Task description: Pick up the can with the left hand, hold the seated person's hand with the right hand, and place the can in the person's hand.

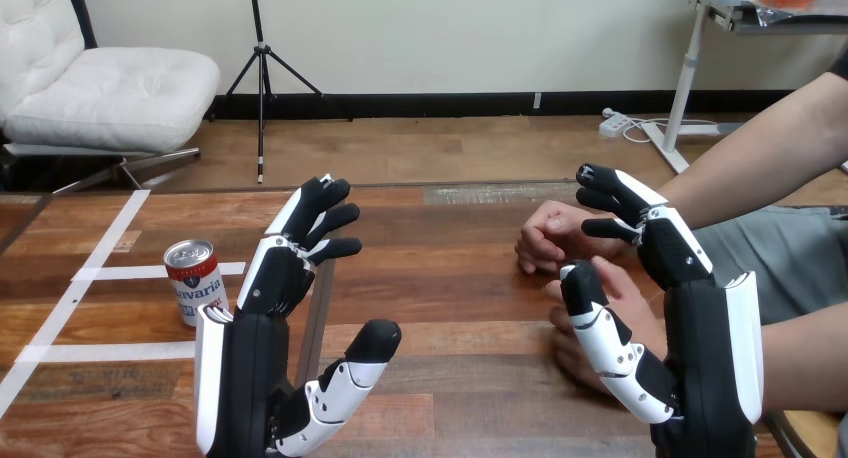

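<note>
A red and white can (pixel 196 282) stands upright on the wooden table (pixel 450 278) at the left. My left hand (pixel 262 358) is raised just right of the can, fingers straight and spread, open and apart from it. My right hand (pixel 680 318) is up at the right, open, fingers relaxed, holding nothing. The person's two hands rest on the table at the right: one curled hand (pixel 548 236) farther back, the other hand (pixel 610 323) lying flat partly behind my right thumb. I cannot tell whether my right hand touches it.
White tape lines (pixel 90 268) cross the table's left part. The person's forearms (pixel 760 168) reach in from the right edge.
</note>
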Tool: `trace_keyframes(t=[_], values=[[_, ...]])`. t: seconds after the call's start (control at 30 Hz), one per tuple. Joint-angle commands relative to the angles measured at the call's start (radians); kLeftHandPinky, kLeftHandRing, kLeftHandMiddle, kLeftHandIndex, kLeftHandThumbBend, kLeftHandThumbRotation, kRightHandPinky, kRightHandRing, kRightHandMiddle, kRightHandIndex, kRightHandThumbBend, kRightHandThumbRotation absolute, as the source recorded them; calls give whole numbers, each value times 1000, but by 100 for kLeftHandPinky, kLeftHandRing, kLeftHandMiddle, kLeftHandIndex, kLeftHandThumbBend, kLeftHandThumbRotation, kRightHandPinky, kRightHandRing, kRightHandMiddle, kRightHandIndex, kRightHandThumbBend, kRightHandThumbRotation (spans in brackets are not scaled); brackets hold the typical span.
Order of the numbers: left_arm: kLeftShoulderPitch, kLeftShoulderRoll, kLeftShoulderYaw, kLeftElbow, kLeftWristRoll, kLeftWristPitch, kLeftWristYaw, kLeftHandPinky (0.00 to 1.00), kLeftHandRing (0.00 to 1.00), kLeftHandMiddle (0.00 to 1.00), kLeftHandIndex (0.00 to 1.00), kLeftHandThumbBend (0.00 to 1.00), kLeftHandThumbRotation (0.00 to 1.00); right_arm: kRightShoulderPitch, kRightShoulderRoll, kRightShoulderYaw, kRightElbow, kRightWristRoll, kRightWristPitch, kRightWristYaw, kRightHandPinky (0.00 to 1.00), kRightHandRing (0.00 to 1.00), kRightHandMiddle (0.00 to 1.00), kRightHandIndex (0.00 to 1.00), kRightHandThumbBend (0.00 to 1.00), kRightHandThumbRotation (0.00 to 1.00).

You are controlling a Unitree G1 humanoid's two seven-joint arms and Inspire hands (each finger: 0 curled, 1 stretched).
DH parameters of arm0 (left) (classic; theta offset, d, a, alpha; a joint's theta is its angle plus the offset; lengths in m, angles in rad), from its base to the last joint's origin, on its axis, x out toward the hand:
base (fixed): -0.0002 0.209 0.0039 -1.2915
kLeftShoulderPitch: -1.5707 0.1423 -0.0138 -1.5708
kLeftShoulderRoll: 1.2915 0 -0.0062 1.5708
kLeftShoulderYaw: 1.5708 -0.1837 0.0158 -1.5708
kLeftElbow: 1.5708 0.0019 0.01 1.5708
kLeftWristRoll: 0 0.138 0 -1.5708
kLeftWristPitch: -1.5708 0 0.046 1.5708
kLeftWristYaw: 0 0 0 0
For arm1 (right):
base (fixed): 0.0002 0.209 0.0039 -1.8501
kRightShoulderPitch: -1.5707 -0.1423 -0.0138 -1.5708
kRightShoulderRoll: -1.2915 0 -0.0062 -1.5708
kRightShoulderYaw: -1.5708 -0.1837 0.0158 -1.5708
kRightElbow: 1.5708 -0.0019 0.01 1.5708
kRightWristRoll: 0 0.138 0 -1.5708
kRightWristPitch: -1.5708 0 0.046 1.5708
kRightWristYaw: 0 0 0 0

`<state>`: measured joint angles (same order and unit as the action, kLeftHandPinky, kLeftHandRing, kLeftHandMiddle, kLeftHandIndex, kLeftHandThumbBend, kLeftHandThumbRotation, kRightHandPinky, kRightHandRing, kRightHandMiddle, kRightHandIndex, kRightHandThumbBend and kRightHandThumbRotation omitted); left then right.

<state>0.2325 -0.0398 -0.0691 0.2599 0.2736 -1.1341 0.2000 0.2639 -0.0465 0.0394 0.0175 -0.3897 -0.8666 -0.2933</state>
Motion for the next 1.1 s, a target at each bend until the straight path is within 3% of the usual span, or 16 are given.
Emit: trace_keyframes(t=[0.0,0.57,0.97,1.07], values=[[-14,-28,-7,-4,2,-1,5,69,79,85,86,67,65,-43,3,-5,-12,7,-20,-1,67,77,81,79,42,60],[-21,-27,-3,-1,-5,-12,8,71,82,85,85,66,64,-44,3,-2,-11,9,-21,0,67,77,81,79,43,61],[-35,-31,43,-26,11,-10,47,74,84,86,83,65,61,-44,3,1,-10,16,-22,4,67,77,81,79,42,61],[-46,-34,71,-23,38,-25,72,75,85,86,83,65,60,-43,6,1,-12,18,-18,4,67,77,81,78,43,61]])
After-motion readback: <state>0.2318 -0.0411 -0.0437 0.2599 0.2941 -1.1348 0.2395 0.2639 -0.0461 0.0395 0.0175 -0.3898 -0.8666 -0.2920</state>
